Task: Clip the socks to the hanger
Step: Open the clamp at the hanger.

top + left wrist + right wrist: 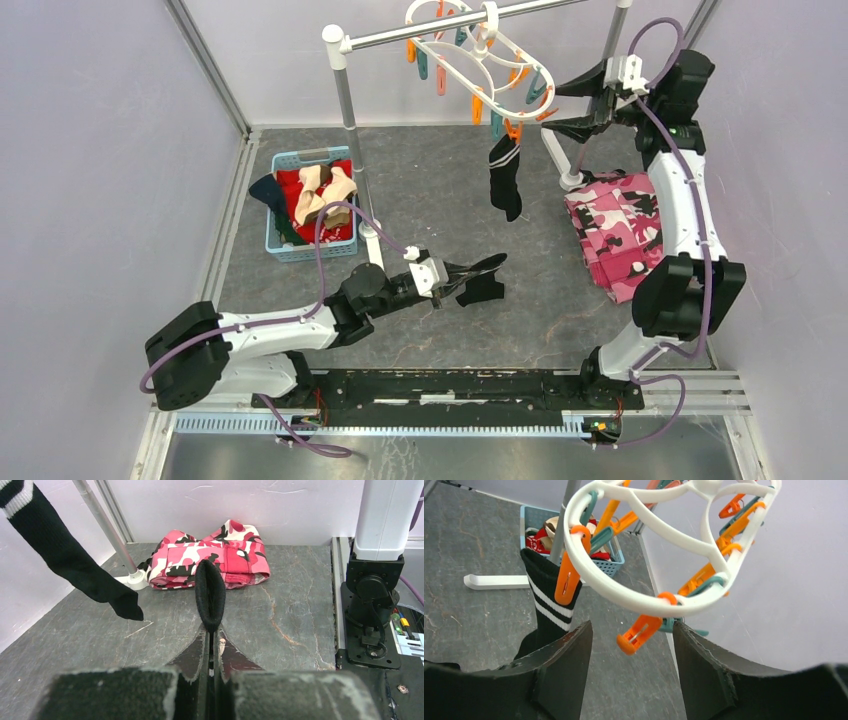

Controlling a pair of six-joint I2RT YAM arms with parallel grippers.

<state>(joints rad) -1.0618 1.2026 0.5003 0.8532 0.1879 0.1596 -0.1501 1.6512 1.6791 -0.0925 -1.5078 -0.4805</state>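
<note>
Soft black knit sock is clamped in the left tool over the mottled grey worktop; the right tool is held apart beside the white plastic oval-ring hanger.

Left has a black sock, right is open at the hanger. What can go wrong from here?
1. Left gripper grips the black sock only at its fingertips; it may slip on the lift.
2. Open right gripper straddles a free orange clip; bumping the hanger could swing it and shake the clipped sock loose.
</note>
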